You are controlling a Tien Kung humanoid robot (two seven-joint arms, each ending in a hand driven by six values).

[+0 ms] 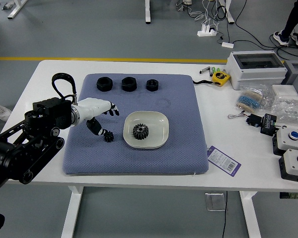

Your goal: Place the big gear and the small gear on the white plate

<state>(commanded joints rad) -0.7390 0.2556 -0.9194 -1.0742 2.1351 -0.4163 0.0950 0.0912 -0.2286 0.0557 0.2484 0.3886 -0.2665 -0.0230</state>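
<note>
The only view now is the head camera's, looking from high on the robot's side of the white rectangular desk [223, 183], forward and steeply down across its top, so no part of the scene is shared with a second view. It stands far enough back to take in the near edge low in the picture, the blue textured mat [184, 148] left of centre and the left end of the top in part. Beyond the far edge it reaches grey floor [89, 29] crossed by a yellow painted line [119, 58].
</note>
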